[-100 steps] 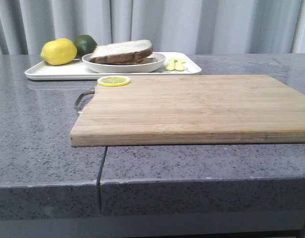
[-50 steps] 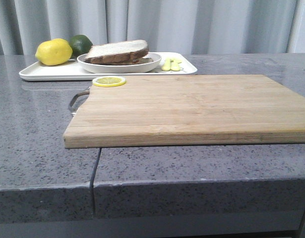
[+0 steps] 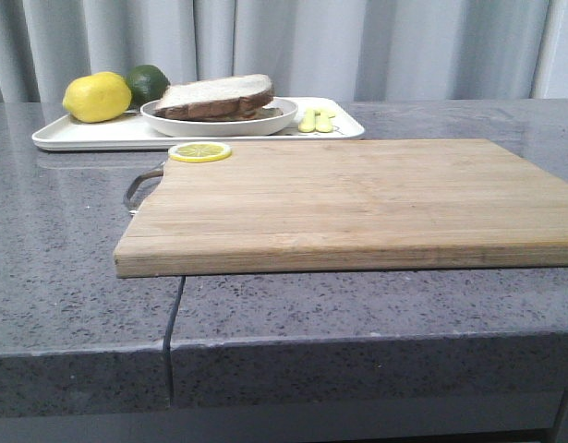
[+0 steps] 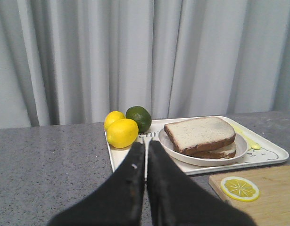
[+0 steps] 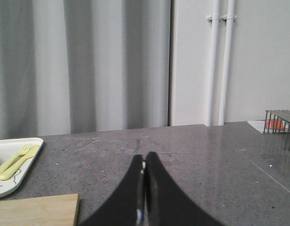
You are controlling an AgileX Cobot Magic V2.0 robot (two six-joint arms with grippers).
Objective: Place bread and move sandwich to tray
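Observation:
The thick white bread (image 3: 214,90) with a dark crust lies on top of a lower slice in the round white plate (image 3: 219,124). The plate stands on the white tray (image 3: 80,137) at the back left. No egg shows. In the left wrist view the bread (image 4: 200,133), plate (image 4: 201,161) and tray (image 4: 272,155) lie just beyond my left gripper (image 4: 145,142), which is shut and empty. My right gripper (image 5: 145,155) is shut and empty over bare counter. Neither gripper shows in the front view.
A wooden cutting board (image 3: 357,198) fills the middle, with a lemon slice (image 3: 199,151) on its far left corner. A lemon (image 3: 97,97), a lime (image 3: 148,81) and yellow cutlery (image 3: 316,120) share the tray. A wire rack (image 5: 280,121) stands far right.
The whole scene has slid a little to the left in the front view. Nothing on the table has moved relative to the rest.

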